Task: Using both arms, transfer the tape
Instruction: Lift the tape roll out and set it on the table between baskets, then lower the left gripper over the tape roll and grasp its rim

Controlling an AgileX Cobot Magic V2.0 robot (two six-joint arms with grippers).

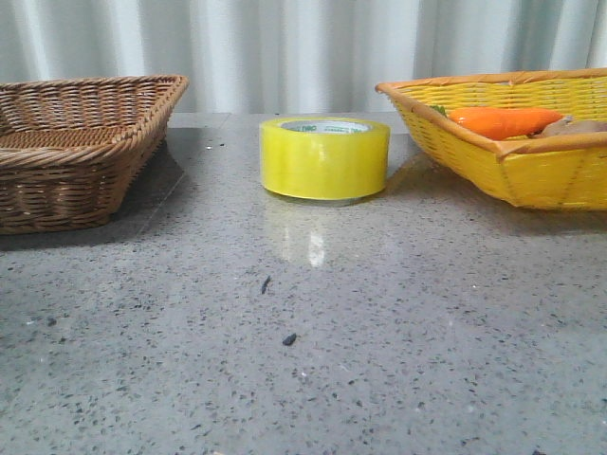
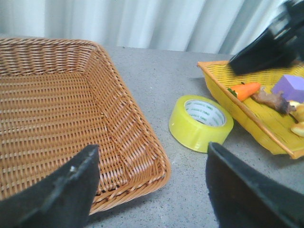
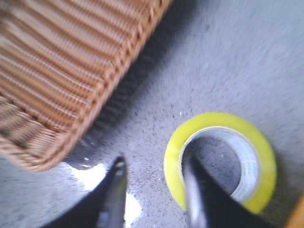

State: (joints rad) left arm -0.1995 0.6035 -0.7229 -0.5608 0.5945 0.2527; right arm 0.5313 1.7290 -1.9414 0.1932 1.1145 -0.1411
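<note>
The tape (image 1: 324,158) sits flat on the grey table (image 1: 303,341), core up, in the open strip between the brown wicker basket (image 1: 76,147) and the yellow basket (image 1: 512,152), touching neither rim. A carrot (image 1: 503,121) lies in the yellow basket. Right gripper (image 3: 154,190): fingers parted, one finger (image 3: 192,190) over the tape's wall and hollow core, the other outside it; whether they touch, can't tell. Left gripper (image 2: 152,190) hangs over the wicker basket's near corner, fingers spread wide, holding nothing.
</note>
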